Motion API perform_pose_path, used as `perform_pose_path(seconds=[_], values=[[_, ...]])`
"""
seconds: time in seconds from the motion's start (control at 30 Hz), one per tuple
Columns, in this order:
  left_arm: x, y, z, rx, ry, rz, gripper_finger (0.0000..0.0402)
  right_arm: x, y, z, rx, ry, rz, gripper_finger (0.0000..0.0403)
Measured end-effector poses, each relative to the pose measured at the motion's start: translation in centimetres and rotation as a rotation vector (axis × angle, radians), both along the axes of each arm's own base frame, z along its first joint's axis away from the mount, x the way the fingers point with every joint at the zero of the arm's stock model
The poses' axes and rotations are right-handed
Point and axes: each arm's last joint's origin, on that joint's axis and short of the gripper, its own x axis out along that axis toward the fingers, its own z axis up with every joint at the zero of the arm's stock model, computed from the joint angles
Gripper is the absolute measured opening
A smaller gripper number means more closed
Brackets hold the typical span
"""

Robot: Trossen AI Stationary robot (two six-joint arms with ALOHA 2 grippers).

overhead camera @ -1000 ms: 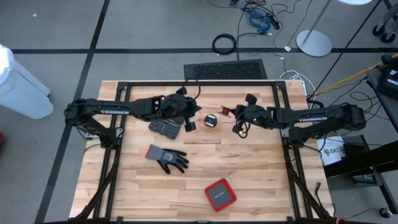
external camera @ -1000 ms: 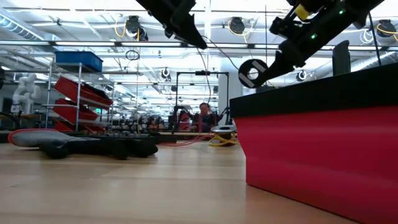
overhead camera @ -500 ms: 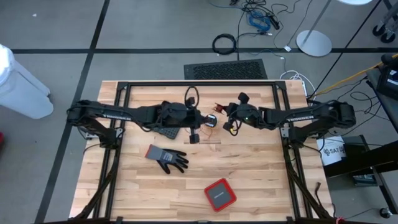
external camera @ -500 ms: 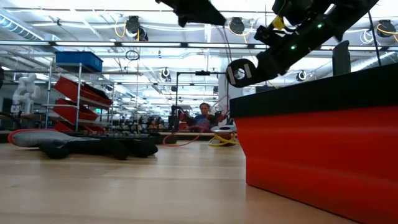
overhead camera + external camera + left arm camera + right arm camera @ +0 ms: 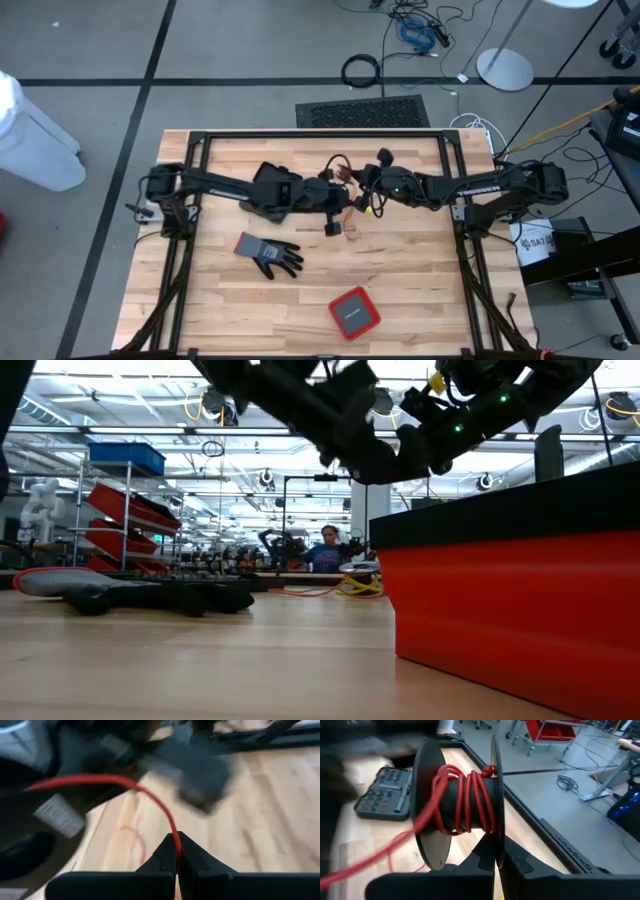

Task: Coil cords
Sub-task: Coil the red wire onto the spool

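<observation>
My right gripper (image 5: 496,862) is shut on a black spool (image 5: 460,805) with several turns of the red cord (image 5: 470,800) wound on its core. A free length of the red cord (image 5: 375,862) runs off the spool. My left gripper (image 5: 176,856) is shut on the red cord (image 5: 150,800), close in front of the right gripper. In the high view the two grippers, left (image 5: 338,202) and right (image 5: 362,193), meet above the table's middle, with red loops (image 5: 340,168) between them. A bit of yellow (image 5: 372,210) shows by the right gripper; I cannot tell what it belongs to. My left gripper pinches the red cord (image 5: 173,834) between its two fingertips, one strand. From the fingertips the cord rises in a slack arc, clear of the table, toward the dark arm ahead. My right gripper pinches the rim of one spool flange (image 5: 494,837) between its two fingers. The spool is lifted clear of the table, its axis level and across the fingers.
A grey bit case (image 5: 385,792) lies on the table under the left arm. A grey and black glove (image 5: 268,254) lies at the near left and a red box (image 5: 354,312) near the front edge. A black frame (image 5: 320,133) runs round the table.
My left gripper has gone toward the table's right edge and down, closing on the right gripper and the spool, still shut. My right gripper has shifted a little toward the table's left with the spool. The red loops now stand between the two grippers.
</observation>
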Motion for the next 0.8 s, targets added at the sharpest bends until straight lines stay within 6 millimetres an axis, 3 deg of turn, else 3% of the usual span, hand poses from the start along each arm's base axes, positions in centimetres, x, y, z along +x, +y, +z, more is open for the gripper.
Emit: perform_pose_path(seconds=[0.2,0.47,0.67,0.8], values=[[0.0,2.5,-1.0,0.004,0.035,0.075,0.0000,0.0,0.8,0.1,-0.001,-0.002,0.027,0.0000],[-1.1,4.7,-1.9,0.013,0.176,0.159,0.0000,-1.2,1.5,1.9,-0.006,-0.044,0.059,0.0000],[-1.5,5.7,-1.1,0.031,0.151,0.209,0.0000,-2.4,1.8,2.8,0.039,-0.055,0.071,0.0000],[-0.9,5.5,-0.2,0.017,0.039,0.176,0.0000,-2.4,1.9,3.3,0.044,-0.104,0.090,0.0000]])
